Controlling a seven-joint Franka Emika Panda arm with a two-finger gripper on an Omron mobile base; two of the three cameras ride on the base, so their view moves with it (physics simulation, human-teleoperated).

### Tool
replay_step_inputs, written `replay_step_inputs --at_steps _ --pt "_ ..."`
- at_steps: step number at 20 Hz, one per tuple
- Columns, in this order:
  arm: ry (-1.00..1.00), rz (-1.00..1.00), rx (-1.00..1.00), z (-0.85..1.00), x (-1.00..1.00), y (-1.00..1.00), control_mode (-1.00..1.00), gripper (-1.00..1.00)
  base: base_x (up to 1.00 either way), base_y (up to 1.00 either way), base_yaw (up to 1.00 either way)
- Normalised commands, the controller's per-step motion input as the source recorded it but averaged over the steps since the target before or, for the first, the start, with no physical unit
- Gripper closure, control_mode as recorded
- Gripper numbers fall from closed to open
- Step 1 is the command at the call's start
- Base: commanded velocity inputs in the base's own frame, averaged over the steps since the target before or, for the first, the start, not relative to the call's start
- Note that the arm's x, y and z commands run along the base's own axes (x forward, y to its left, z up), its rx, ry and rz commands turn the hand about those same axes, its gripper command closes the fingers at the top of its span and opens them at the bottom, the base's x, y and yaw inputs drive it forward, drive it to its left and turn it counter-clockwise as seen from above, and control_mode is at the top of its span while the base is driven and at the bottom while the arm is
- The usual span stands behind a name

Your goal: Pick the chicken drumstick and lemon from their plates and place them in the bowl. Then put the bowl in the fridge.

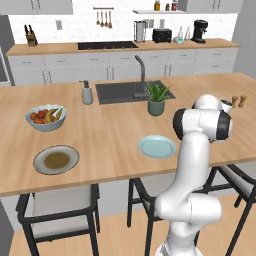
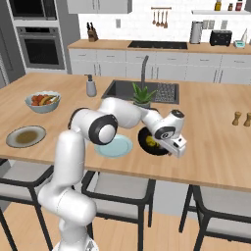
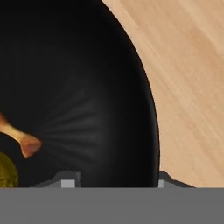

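While the gripper point(image 2: 172, 153) hangs low over the black bowl's point(image 2: 145, 133) rim on the island (whether it grips the rim I cannot tell), the drumstick point(image 3: 19, 138) and lemon point(image 3: 6, 170) lie inside; both plates, blue-green point(image 1: 157, 146) and grey point(image 1: 56, 159), sit beside.

In the hand view the black bowl point(image 3: 87, 87) runs past the top and left edges. The drumstick point(image 3: 19, 138) shows its bone end alone, and the lemon point(image 3: 6, 173) is cut at the left edge. In the right base view the hand point(image 2: 172, 142) covers part of the bowl; the jaws cannot be judged.
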Motion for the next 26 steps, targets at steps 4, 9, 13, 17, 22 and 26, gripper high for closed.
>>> replay_step_inputs --at_steps 4,9,13,17,22,26 --pt "0.0 0.0 0.0 0.0 0.35 0.0 -1.0 1.0 0.0 0.0 0.0" --pt "-0.05 -0.12 0.0 0.33 -0.18 0.38 -1.0 1.0 0.0 0.0 0.0" --pt "-0.01 -0.22 0.0 0.64 -0.59 0.39 -1.0 1.0 0.0 0.0 0.0" --pt "0.05 -0.26 0.01 0.68 -0.88 0.13 -1.0 1.0 0.0 0.0 0.0" --pt "0.12 -0.22 -0.01 0.63 -0.97 0.56 -1.0 1.0 0.0 0.0 0.0" --pt "0.07 -0.05 -0.12 0.81 -0.95 0.66 -1.0 1.0 0.0 0.0 0.0"
